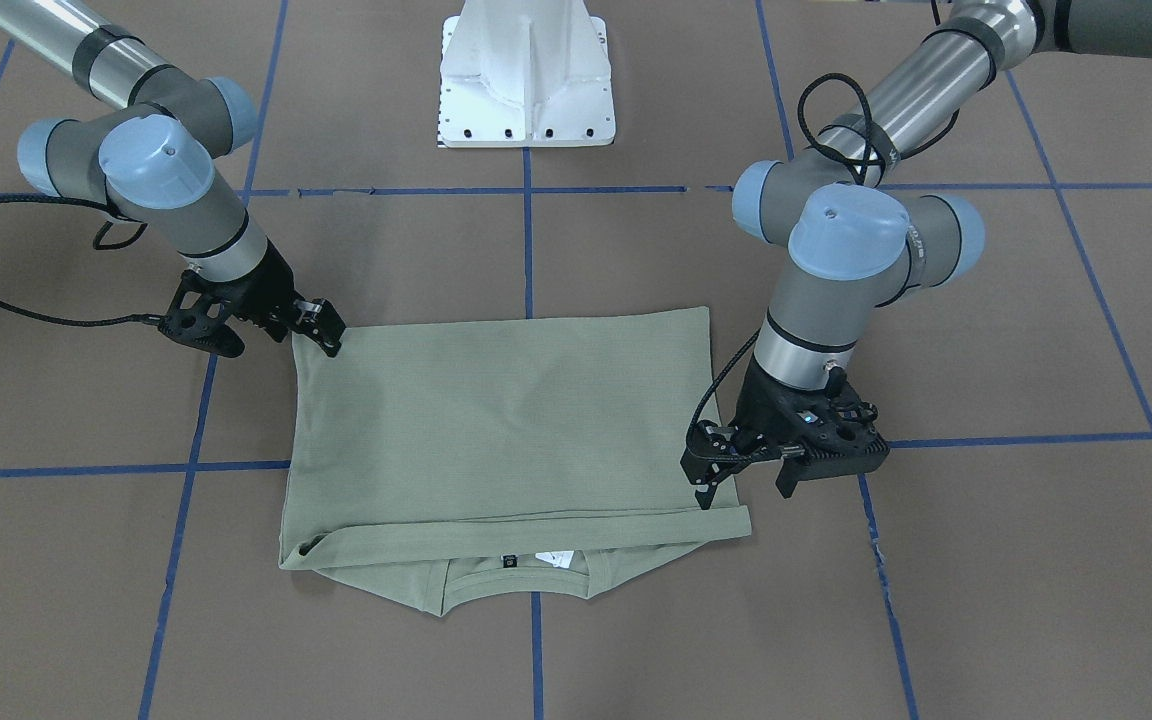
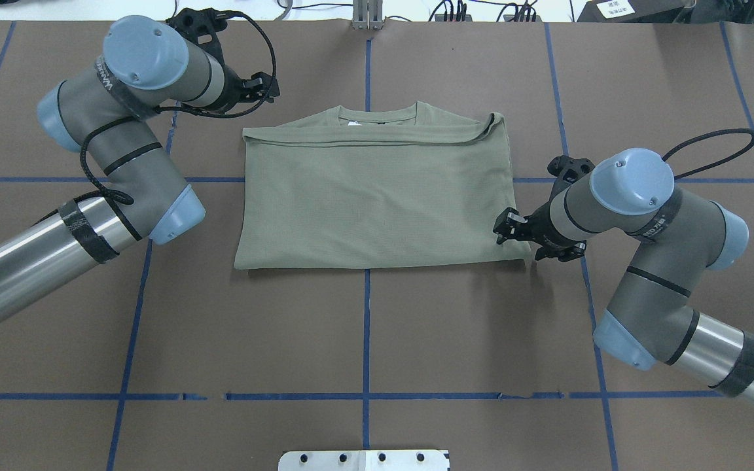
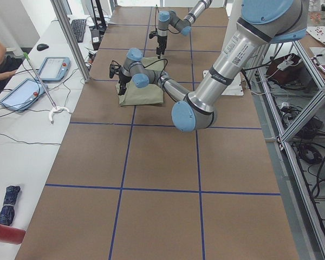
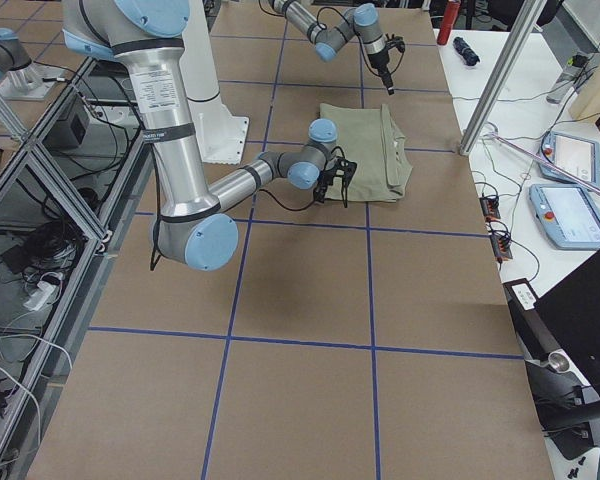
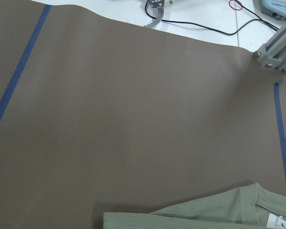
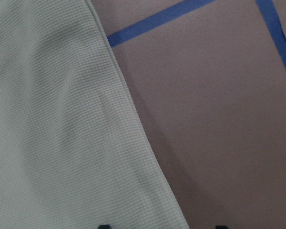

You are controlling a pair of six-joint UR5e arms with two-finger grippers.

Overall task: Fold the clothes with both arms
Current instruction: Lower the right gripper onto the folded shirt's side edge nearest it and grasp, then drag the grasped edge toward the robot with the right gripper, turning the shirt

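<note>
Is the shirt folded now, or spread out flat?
Folded. The shirt lies as a compact rectangle with no sleeves showing, its top layer stopping just short of the neckline.

Tag (image 1: 556, 558) half hidden under shirt (image 1: 496, 420) fold, txt unreadable.

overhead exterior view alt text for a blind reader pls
A folded green shirt lies flat on a brown table. The right gripper is at its near right corner, the left gripper beside its far left corner.

The shirt (image 2: 377, 196) is laid flat on the table (image 2: 377, 340), folded to a rectangle, collar at the far edge. The left gripper (image 2: 264, 89) is positioned near its far-left corner, the right gripper (image 2: 506, 229) over its right edge.
</note>
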